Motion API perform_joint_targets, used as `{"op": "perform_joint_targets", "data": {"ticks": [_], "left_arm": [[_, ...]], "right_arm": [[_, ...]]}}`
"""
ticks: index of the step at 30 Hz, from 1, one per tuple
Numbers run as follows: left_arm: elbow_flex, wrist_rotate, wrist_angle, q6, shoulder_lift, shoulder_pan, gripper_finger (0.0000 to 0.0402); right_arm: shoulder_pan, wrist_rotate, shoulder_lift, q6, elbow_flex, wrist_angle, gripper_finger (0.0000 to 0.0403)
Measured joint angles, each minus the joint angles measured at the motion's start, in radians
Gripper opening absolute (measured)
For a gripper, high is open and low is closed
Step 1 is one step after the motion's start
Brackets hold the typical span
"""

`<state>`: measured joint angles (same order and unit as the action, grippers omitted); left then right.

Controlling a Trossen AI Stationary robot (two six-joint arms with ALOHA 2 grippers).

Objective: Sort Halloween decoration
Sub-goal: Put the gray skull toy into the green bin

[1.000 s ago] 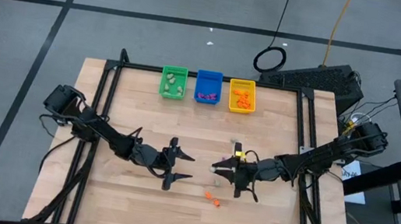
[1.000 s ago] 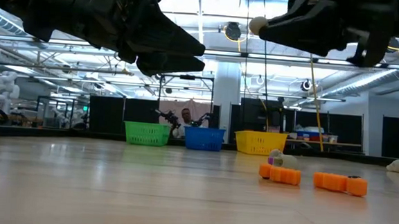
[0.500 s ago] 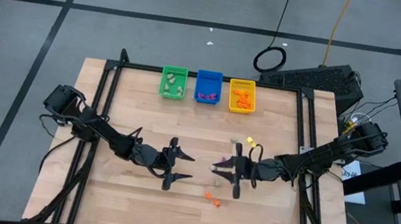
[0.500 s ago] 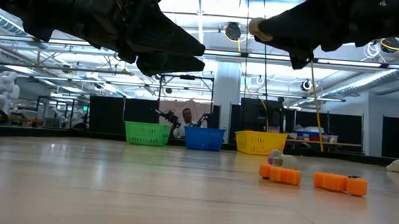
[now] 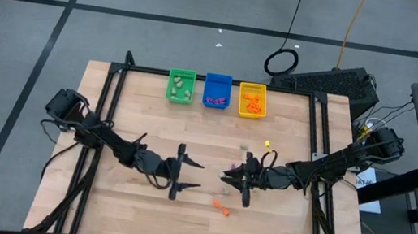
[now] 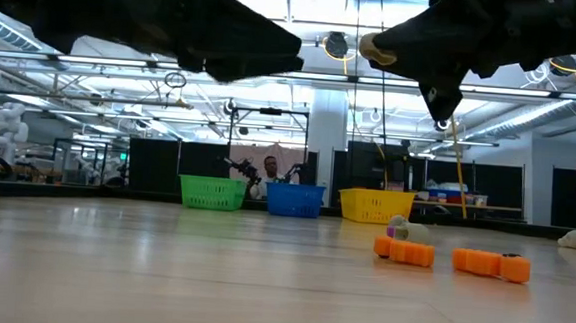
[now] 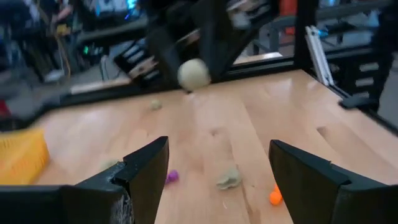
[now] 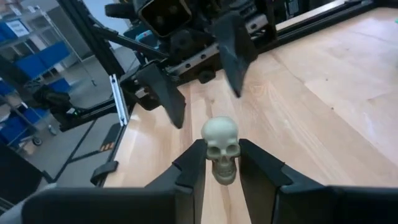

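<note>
Right hand (image 8: 221,167) clamped on a pale skull trinket (image 8: 221,148) above mid-bench | left hand (image 5: 185,173) apart, moving opposite | nearest us, orange trinkets (image 6: 452,258) loose on the bench (image 5: 130,213) | farther, green bin (image 5: 181,85), blue bin (image 5: 217,90), yellow bin (image 5: 251,100) partly filled | we judge sorting well along, few pieces left

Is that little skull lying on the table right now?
No, the right hand grips the pale skull between its fingers, lifted above the wooden table.

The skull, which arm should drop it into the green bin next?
Left: the right gripper pinches the pale skull above the table, holding it out for the left to take. The left gripper hangs open and empty, nearer the green bin.
</note>
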<state>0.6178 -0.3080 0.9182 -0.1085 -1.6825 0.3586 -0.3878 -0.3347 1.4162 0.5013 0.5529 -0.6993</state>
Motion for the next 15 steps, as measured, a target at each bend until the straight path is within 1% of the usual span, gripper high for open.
{"op": "perform_joint_targets", "data": {"ticks": [5, 7, 15], "left_arm": [[0.014, -0.001, 0.000, -0.192, 0.000, 0.005, 0.0274], [0.024, -0.001, -0.001, -0.254, 0.000, 0.005, 0.0274], [0.085, -0.003, 0.000, -0.472, 0.000, 0.003, 0.0274]], "right_arm": [[0.000, 0.000, 0.000, -0.073, 0.000, 0.000, 0.0070], [0.001, 0.000, 0.000, -0.077, 0.000, -0.008, 0.0070], [0.006, -0.001, -0.001, 0.067, 0.023, -0.024, 0.0070]]}}
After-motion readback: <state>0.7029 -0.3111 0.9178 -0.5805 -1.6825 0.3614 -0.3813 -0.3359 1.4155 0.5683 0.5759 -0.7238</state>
